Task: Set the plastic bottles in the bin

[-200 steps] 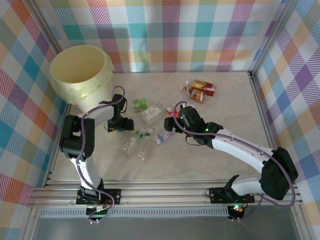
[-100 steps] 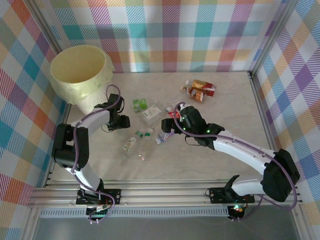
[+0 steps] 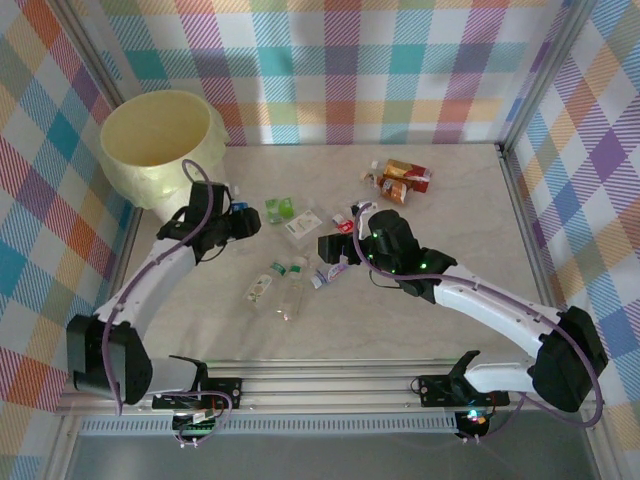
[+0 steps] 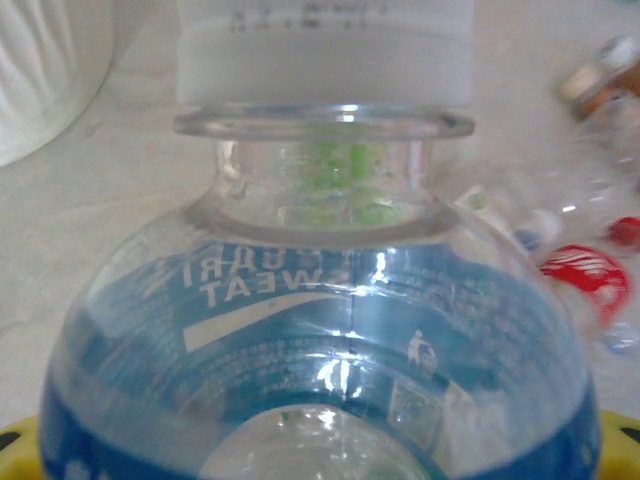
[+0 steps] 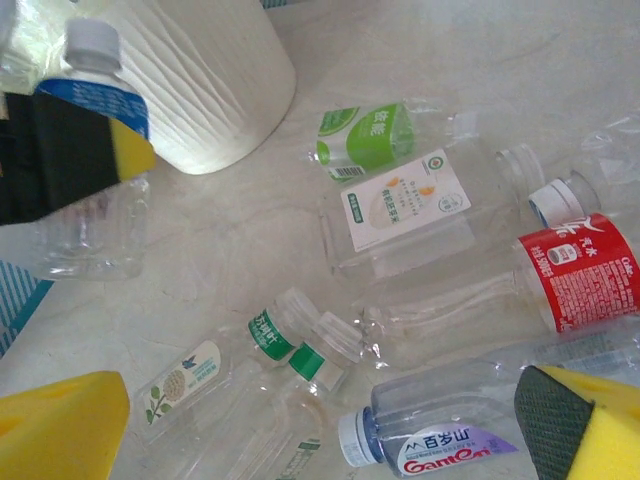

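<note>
One bin stands at the far left corner of the desk. Six bottles lie near the desk's middle, and at least two orange-label bottles lie by the far edge. The left gripper, its jaws now closed on a seventh, the blue-label bottle, has risen from the desk near the bin, arm stretched forward. The right gripper has shifted slightly left and hovers over the lying bottles, its jaws fully apart and holding nothing.
</note>
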Available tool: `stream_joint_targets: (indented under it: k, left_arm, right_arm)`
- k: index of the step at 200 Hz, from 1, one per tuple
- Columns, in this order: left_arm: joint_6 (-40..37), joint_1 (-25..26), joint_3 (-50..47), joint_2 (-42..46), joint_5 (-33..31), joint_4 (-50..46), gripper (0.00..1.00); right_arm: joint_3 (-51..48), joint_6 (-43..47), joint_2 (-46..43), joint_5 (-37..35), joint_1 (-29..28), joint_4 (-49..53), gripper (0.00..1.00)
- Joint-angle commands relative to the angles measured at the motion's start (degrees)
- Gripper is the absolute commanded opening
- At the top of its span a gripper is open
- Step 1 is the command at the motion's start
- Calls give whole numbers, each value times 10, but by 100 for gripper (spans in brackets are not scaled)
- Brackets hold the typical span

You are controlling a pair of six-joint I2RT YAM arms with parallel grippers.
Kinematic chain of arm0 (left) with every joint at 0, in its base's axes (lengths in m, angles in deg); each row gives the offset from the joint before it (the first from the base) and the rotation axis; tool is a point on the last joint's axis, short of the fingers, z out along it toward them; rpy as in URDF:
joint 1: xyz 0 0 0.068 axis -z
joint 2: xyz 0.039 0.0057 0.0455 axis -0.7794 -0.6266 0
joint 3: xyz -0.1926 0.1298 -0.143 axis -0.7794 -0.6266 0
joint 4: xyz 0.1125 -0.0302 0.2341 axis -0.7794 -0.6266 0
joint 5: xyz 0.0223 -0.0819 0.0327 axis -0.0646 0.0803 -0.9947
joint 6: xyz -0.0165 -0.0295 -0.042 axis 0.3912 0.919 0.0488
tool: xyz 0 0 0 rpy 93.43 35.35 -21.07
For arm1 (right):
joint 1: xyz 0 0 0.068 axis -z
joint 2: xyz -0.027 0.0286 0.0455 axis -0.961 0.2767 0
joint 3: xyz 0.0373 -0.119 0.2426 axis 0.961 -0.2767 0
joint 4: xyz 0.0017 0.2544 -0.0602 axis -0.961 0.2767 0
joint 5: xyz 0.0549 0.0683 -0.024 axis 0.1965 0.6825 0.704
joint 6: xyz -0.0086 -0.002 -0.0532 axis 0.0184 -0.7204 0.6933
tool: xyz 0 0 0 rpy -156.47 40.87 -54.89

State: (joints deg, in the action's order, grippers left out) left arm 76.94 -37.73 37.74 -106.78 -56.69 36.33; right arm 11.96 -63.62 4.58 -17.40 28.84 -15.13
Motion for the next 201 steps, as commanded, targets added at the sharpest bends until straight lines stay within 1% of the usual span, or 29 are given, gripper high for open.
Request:
stream_joint_targets:
  k: [1,22,41,77,110,133,174,201]
  left_arm:
    - [1,7,34,33,56,31,54]
    - [3,7,68,47,74,38,54]
    - [8,7,112,49,68,33,53]
    - [8,7,199,35,17,22,51]
    - [-22,1,278,6,-42,22,51]
    - [-30,-16,329,-23,-76,26,51]
    - [-48,-62,418,-85,-136,16,50]
    - [-64,-98,470,-132,-158,1,50]
  right_arm:
    - [-7,8,-16,5,-4,-23,100]
    - [-6,10,-16,2,-4,-23,100]
    - [-5,10,-15,2,-4,-23,100]
    - [-4,10,-14,1,-4,-21,100]
    - [-1,10,-14,-2,-4,-17,100]
    - [-1,8,-15,-5,-4,-12,100]
    - [-2,1,-14,-6,-4,-8,100]
    - [-1,1,-13,-6,-4,-4,100]
